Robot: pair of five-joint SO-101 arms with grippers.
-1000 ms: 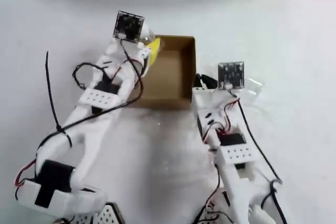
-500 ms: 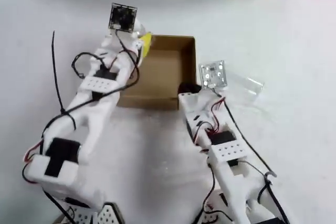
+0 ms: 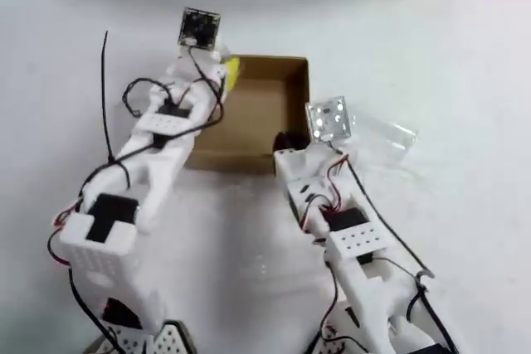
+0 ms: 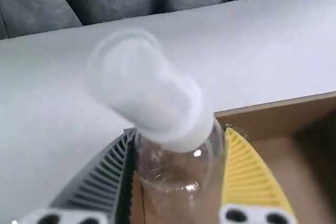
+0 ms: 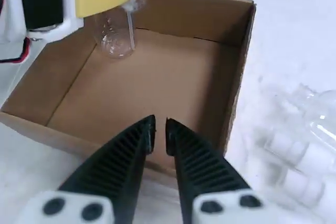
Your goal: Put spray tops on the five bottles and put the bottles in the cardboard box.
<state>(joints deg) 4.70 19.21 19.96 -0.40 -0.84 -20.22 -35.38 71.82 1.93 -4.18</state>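
Where my left claw (image 4: 178, 148) stands: over the box's corner on the left arm's side, clamped on a bottle (image 4: 178, 184) just below its white spray top (image 4: 144, 95).
Why that grip: the ribbed grey and yellow fingers squeeze the clear shoulder, so the bottle hangs top-up and can go down without tipping, I judge.
Bottle: in the right wrist view it dangles inside the box (image 5: 189, 17), close to the corner walls. A thin dip tube (image 5: 129, 30) shows inside, so I take the top as fitted. I cannot tell whether its base touches the floor.
Right claw (image 5: 159, 129): fingers drawn nearly together with only a slit between, nothing in them, over the box just inside its near right corner, apart from the left arm's drop.
Box: bare brown floor apart from that one bottle.
Spare bottles (image 5: 310, 140): lying on their sides on the table (image 3: 431, 39), just beside the box's right wall, on the right arm's side.
Step in hand: lowering and releasing this bottle, I judge.
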